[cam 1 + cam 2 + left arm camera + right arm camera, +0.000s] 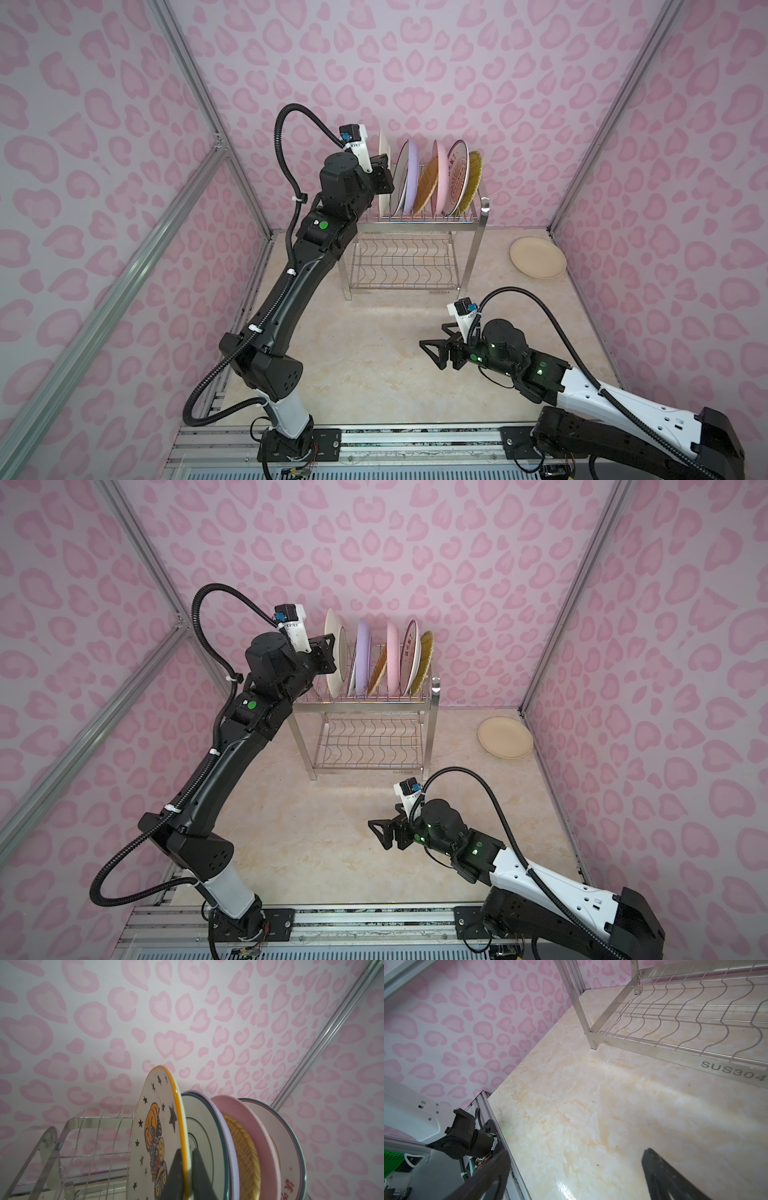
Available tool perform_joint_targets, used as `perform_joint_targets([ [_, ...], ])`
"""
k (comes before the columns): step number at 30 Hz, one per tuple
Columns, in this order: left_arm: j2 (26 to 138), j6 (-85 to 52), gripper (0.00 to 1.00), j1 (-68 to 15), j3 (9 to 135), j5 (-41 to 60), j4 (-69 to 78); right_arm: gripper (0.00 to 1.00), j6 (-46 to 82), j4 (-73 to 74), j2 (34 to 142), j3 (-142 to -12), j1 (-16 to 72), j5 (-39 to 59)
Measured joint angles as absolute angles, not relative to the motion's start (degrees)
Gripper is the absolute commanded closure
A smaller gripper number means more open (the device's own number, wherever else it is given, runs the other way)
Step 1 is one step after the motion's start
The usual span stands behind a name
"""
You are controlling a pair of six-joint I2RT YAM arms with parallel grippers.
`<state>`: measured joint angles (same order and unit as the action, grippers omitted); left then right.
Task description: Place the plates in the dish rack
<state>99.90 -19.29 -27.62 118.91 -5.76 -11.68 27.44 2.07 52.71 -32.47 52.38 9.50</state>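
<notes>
The dish rack (415, 224) holds six plates (438, 178) on edge in its upper tier. A seventh, the star-patterned plate (158, 1136), stands upright at the rack's end. The left claw (186, 1152) is pinching its rim, but whether it is seated between the prongs cannot be told. The cream plate (538, 257) lies flat on the surface (353, 332), well beyond the right claw (434, 343), which is spread and empty. The right arm is judged nearer.
</notes>
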Motion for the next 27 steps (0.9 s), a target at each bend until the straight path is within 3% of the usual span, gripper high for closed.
perform_joint_targets([
  [25,105.3,-19.4,0.96,-27.0,123.8,-5.1,-11.9,0.01,27.9,2.3,51.7,-31.2,52.4,9.5],
  [27,105.5,-19.4,0.92,-26.9,123.9,-5.4,-11.6,0.01,27.9,2.3,51.7,-31.2,52.4,9.5],
])
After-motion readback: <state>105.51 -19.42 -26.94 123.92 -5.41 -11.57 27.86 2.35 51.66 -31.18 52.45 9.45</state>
